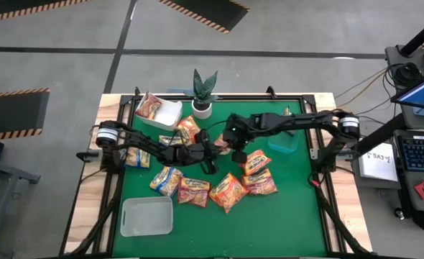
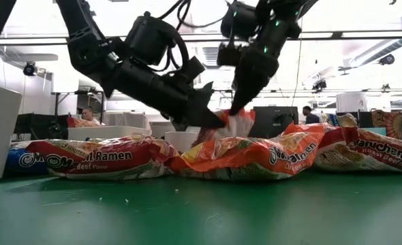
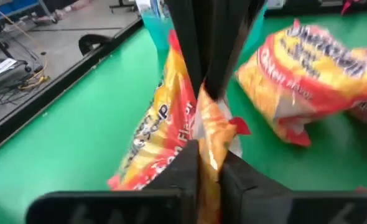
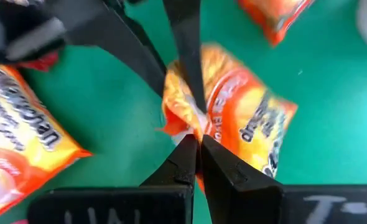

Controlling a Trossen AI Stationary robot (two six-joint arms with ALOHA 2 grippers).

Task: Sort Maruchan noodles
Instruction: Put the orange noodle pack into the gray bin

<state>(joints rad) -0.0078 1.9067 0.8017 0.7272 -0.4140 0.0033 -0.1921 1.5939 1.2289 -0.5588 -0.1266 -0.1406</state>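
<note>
Both grippers pinched tight on one orange noodle packet (image 4: 233,127), near the middle of the green table mat (image 1: 269,223). Left gripper (image 3: 209,158) clamped on the packet's crinkly edge. Right gripper (image 4: 196,146) squeezed shut on the same packet from the other side. Packet lifted a little above the mat, it seems, though hard to be sure from the low camera. More Maruchan noodles (image 1: 226,191) lying flat in a bunch just near of the grippers. One packet (image 1: 150,108) inside the white tray (image 1: 170,115) at the far left. Clear tray (image 1: 146,216) at the near left. Small potted plant (image 1: 203,93) at the far edge.
</note>
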